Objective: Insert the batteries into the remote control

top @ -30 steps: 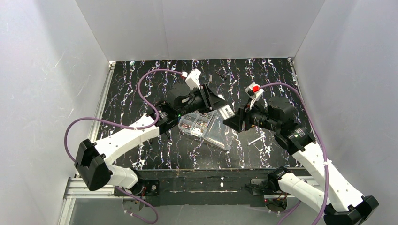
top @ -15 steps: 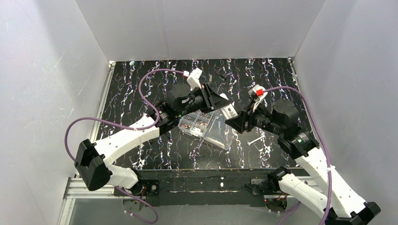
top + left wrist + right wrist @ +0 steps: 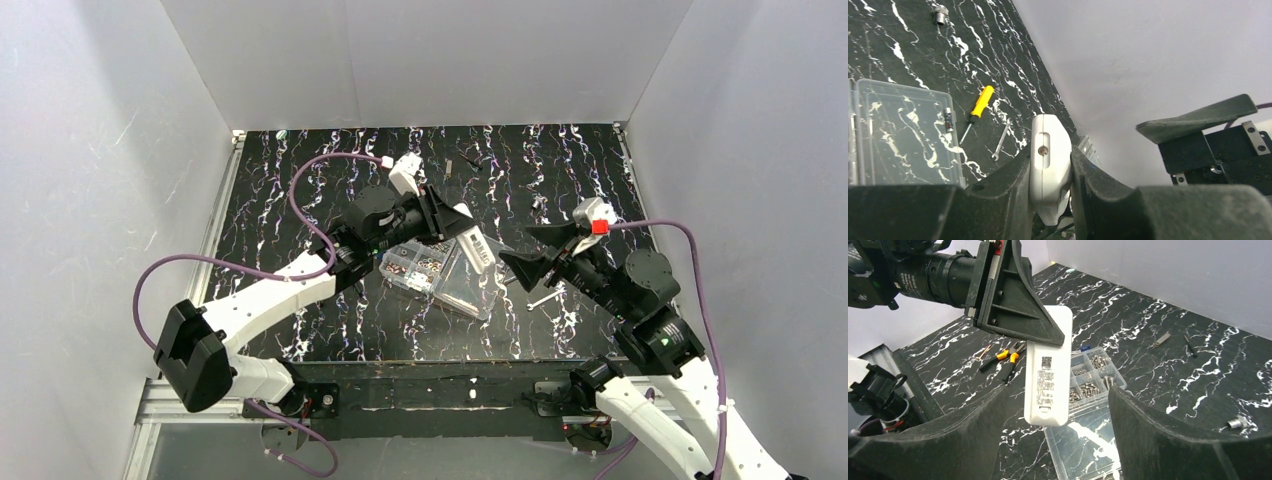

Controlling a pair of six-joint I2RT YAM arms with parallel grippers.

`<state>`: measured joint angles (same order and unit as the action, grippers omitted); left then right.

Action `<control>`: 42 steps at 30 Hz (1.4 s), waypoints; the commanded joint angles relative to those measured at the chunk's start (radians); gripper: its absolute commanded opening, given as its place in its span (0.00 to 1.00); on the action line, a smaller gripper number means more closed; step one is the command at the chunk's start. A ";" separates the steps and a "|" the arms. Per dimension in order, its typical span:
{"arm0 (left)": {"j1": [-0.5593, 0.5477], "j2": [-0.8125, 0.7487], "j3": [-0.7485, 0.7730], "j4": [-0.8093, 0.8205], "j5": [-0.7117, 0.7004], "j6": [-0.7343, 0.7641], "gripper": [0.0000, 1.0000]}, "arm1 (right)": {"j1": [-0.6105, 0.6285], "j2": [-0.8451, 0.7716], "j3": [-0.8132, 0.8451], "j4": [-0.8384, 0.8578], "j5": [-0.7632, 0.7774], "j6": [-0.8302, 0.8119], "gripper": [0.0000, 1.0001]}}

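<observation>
1 remote control [image 3: 1048,375] hangs over the clear organiser box [image 3: 452,285]. Its long axis slants from the left end effector [image 3: 452,220], clamped on one end, toward the right end effector [image 3: 527,250], whose jaws stand apart just beyond the free end. Beside the box on the worktop [image 3: 300,180] lie 1 yellow-handled screwdriver [image 3: 979,104] and 1 small wrench [image 3: 1000,145]. The remote's gripped end is partly hidden in the right wrist view.

The remote control [image 3: 1048,375] is white with a small dark printed label, and the table [image 3: 570,160] is black, streaked with white marble-like veins. The organiser box [image 3: 903,125] is clear, the screwdriver [image 3: 982,101] has a yellow handle, and the pliers [image 3: 1009,359] have orange-and-black grips. The cable [image 3: 345,155] is purple.
</observation>
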<state>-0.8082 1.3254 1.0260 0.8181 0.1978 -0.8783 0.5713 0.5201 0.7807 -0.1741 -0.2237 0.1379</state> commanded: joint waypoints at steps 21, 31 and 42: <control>0.138 -0.121 -0.098 0.135 0.133 0.004 0.00 | -0.002 -0.042 -0.051 0.042 0.118 -0.129 0.71; 0.139 -0.109 -0.115 0.131 0.156 -0.082 0.00 | -0.002 0.021 -0.024 -0.043 -0.101 -0.371 0.57; 0.139 -0.108 -0.110 0.058 0.174 -0.126 0.00 | -0.002 0.101 0.015 -0.067 -0.399 -0.575 0.41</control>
<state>-0.6704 1.2377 0.9077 0.8532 0.3298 -0.9703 0.5713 0.5968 0.7353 -0.2451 -0.4751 -0.3431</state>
